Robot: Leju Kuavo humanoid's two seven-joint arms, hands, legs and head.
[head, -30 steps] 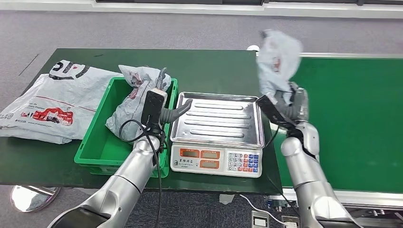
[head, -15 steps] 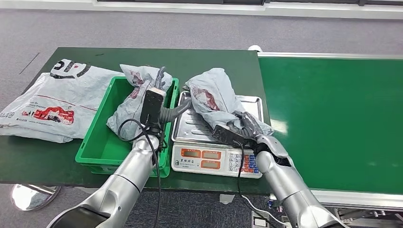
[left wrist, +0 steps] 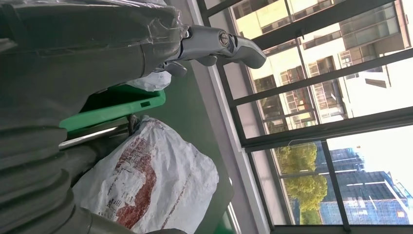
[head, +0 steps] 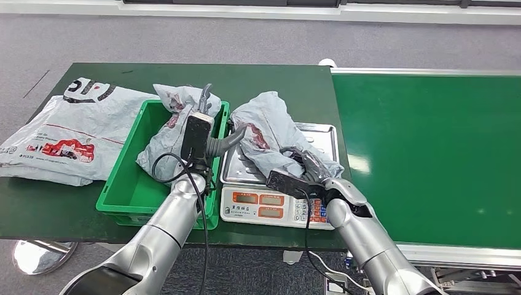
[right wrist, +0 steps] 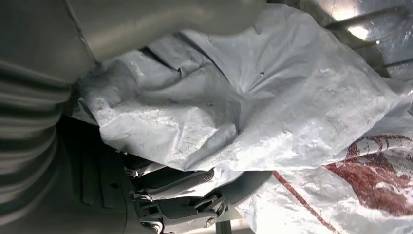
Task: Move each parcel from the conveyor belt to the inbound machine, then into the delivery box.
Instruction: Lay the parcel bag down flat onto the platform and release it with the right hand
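A: Where the scale (head: 279,184) stands on the dark green table (head: 264,78), what lies on its steel pan?

B: A crumpled grey parcel (head: 268,132) with red print, spread across the pan and hanging a little over the scale's far edge. In the right wrist view the same parcel (right wrist: 272,92) is bunched up against the hand.

A: And the right hand (head: 310,167)?

B: It rests on the scale's pan at the corner nearest the conveyor belt (head: 430,147), fingers opening to let go of the parcel's grey plastic, with a fold of the bag between thumb and fingers.

A: The left hand (head: 215,138)?

B: It hovers above the bin's rim, just beside the scale. Its thumb points toward the scale and the fingers are spread, holding nothing; in the left wrist view the fingers (left wrist: 219,44) stretch out straight.

A: Anything else close to the scale?

B: A second grey parcel (head: 175,126) lies in the bin, beside the scale. Well beyond the bin from the scale, a large white bag (head: 67,132) with red and black print lies flat on the table.
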